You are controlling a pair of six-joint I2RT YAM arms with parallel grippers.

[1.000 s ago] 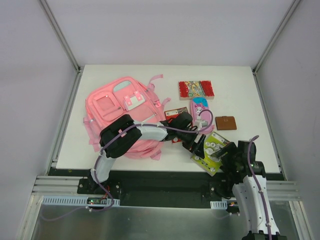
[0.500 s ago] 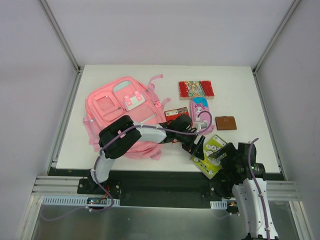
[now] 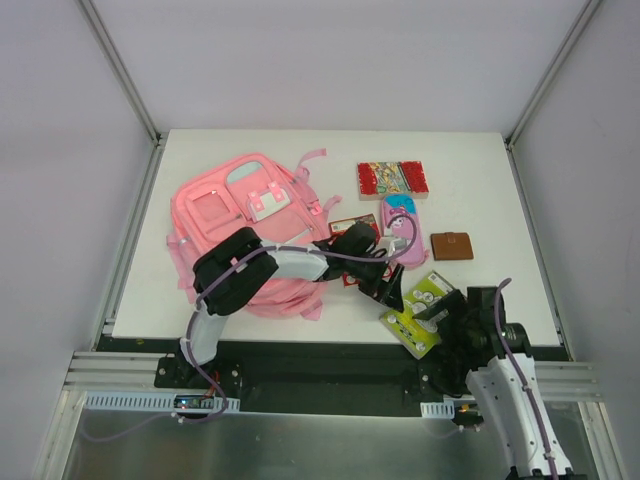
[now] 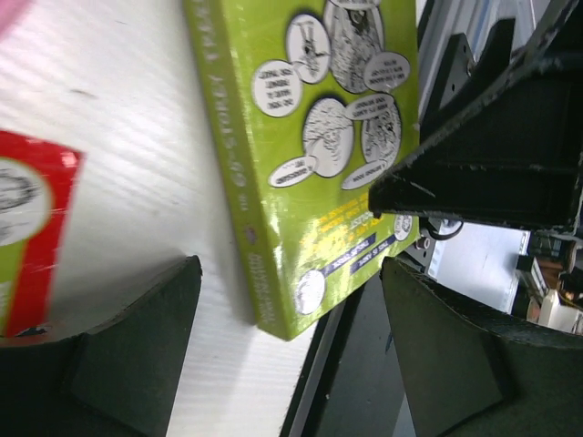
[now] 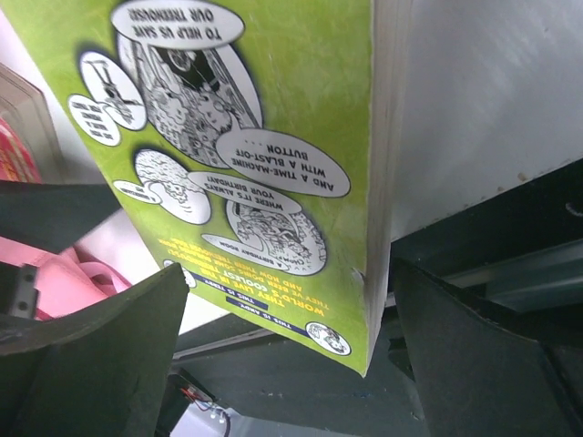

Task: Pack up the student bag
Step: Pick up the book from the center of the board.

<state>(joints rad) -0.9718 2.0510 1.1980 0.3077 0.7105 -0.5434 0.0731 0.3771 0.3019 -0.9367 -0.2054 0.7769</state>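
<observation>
Principally, the student bag [image 3: 215,205]: a pink backpack lying front-up on the left half of the table, slanted, its straps toward the far right; we cannot tell whether its main zip stands open. Next outward, a small red-edged booklet [image 3: 350,226] sits just beside the bag's right flank. Beyond it, the green comic-printed book [image 3: 428,296] lies askew at the near right edge, one corner overhanging. Both claws meet at that book, well to the right of the bag. The left gripper [image 4: 290,269] is spread, its fingers standing either side of the left corner of the book [image 4: 310,164] without pinching it. The right gripper [image 5: 287,273] is likewise spread wide across the book [image 5: 246,137], one finger just beside the page edge. Further off, we list a cartoon pencil case [image 3: 400,222], a brown wallet [image 3: 452,246] and a red patterned book [image 3: 392,178]. In our judgement the bag lies leftward of both claws, and the left arm, whose forearm crosses the bag's near right corner, is the nearer.
</observation>
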